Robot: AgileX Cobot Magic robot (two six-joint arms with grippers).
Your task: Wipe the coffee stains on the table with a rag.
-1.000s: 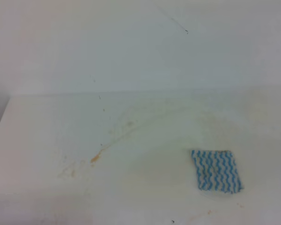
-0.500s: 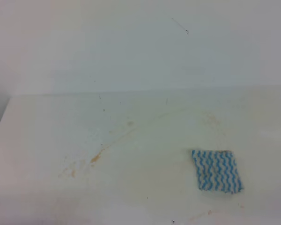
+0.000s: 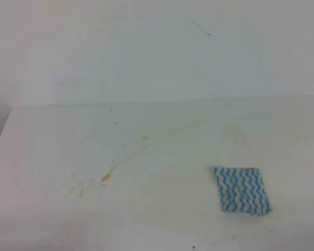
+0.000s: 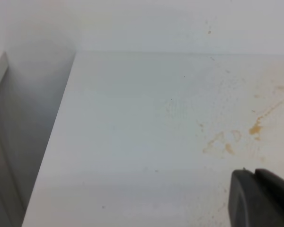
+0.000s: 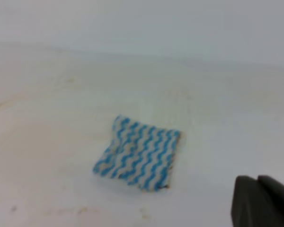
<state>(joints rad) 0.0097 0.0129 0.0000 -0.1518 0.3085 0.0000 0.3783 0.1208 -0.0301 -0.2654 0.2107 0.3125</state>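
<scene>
The rag (image 3: 242, 190), a small blue-and-white zigzag cloth, lies flat on the white table (image 3: 42, 146) at the right front. It also shows in the right wrist view (image 5: 138, 152). Faint coffee stains (image 3: 105, 177) remain as an orange-brown speck with tan smears left of centre, and a thin streak runs up and right from them. The left wrist view has these stains (image 4: 255, 128) just beyond my left gripper (image 4: 255, 189), whose dark fingers are pressed together and hold nothing. My right gripper (image 5: 258, 191) is shut and empty, to the right of the rag and nearer the camera. Neither gripper appears in the exterior view.
The table's left edge (image 4: 61, 118) drops off beside a grey wall. A pale wall (image 3: 157, 52) rises behind the table's far edge. A few tiny dark specks (image 3: 115, 123) dot the surface.
</scene>
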